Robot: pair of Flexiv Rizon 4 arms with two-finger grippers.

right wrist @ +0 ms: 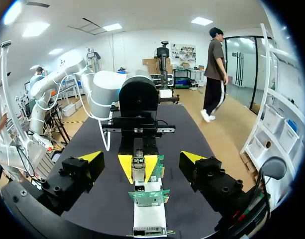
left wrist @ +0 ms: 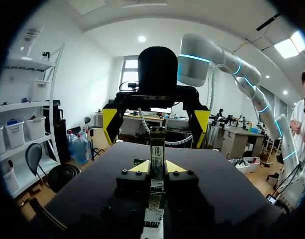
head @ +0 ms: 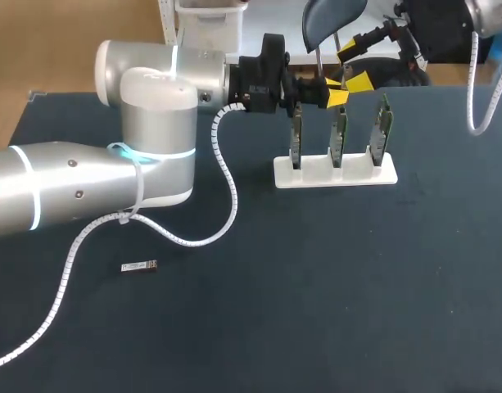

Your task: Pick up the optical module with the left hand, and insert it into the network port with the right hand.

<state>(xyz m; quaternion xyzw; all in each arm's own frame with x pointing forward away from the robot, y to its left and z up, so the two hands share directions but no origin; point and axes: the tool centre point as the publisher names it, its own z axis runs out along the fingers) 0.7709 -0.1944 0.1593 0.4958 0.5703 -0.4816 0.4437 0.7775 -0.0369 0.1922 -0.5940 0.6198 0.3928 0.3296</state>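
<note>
Left gripper [left wrist: 157,167] pinches the optical module [right wrist: 138,172] above the card stand [head: 316,173] near the worktop's far edge; right gripper [right wrist: 141,158], jaws spread, should close squarely on its free end

Three green circuit boards [head: 339,135] stand in a white rack [head: 335,173] at the dark worktop's [head: 316,286] rear; a small silver optical module [head: 139,266] lies well apart, front-left.

Bright, even light from overhead; glare on pale shell of left arm [head: 148,90], upper left of frame; soft shadow beneath it on dark table [head: 332,295]
</note>
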